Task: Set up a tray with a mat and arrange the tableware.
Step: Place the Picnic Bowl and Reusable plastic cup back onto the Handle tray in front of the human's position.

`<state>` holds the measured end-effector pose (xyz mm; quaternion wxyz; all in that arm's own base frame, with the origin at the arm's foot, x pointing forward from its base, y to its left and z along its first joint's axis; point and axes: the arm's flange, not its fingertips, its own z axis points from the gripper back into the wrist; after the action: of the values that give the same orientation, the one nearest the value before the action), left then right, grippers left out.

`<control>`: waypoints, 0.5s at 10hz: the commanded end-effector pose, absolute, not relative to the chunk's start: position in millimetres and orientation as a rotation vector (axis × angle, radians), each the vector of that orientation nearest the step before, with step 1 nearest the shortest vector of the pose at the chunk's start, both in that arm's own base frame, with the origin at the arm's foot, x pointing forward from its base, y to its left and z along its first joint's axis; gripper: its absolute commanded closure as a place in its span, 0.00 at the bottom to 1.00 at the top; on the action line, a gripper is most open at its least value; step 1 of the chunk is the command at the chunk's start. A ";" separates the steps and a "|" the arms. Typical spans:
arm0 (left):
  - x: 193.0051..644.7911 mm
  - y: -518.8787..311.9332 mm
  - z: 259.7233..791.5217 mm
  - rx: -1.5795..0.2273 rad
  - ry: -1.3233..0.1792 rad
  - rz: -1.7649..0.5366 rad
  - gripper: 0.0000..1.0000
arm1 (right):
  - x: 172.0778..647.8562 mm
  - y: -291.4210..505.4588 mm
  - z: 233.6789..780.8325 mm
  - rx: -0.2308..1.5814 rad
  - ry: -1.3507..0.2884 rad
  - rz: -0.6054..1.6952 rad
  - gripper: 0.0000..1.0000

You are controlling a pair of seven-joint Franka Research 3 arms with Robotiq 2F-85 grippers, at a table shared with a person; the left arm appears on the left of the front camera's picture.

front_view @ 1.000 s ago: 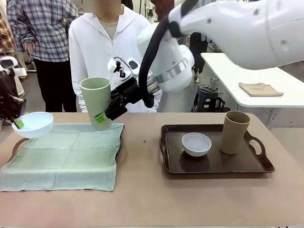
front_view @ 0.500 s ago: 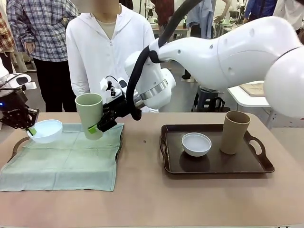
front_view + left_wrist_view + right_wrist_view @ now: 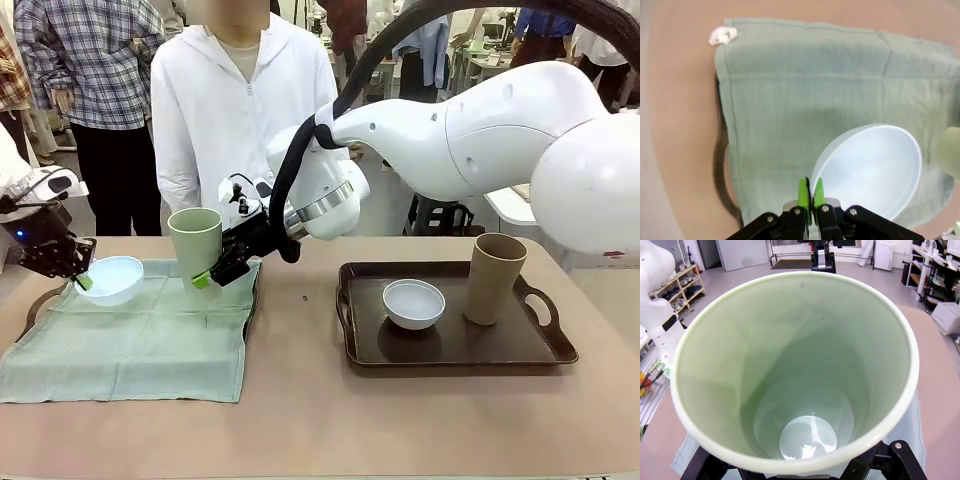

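Tan and bare at its near edge, the surface carried two trays side by side, and a person in a white hooded top stood behind it at 12 o'clock.

Toward 9 o'clock lay the left tray, covered by the pale green mat so that only a dark handle stuck out at the mat's 9 o'clock side. The left jaws were pinched nearly together on the rim of the pale blue bowl, which sat low over the mat's 10 o'clock corner; whether its foot touched the cloth could not be told. From the left wrist, both green pads clamped the thin rim at the bowl's 7 o'clock edge, one pad inside and one outside.

At the mat's 1 o'clock edge hung the pale green cup, upright, with its base still above the cloth. The right arm reached across the middle from 3 o'clock, and the right jaws stood spread wide around the cup and gripped its lower wall, one green pad showing at the cup's 5 o'clock side. From the right wrist, the cup's open mouth faced the camera, with black fingers on either side below it.

Toward 3 o'clock sat the dark brown tray, uncovered. The white-grey bowl rested left of its centre, and the tan-brown cup stood upright at the bowl's 2 o'clock, near it but apart.
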<state>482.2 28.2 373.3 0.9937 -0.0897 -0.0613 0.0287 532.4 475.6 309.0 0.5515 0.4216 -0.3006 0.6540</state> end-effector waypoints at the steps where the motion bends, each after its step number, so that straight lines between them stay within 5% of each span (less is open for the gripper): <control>1: 483.9 26.5 356.7 -0.196 -0.172 0.061 0.96 | 538.8 477.0 296.6 0.979 -0.704 1.558 0.19; 5: 485.3 24.0 342.1 -0.178 -0.167 0.064 0.96 | 543.0 471.0 282.3 0.994 -0.698 1.532 0.19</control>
<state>486.4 26.6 346.1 0.9929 -0.0825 -0.0765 0.0374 539.0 468.7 277.8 0.5658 0.4249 -0.2875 0.6455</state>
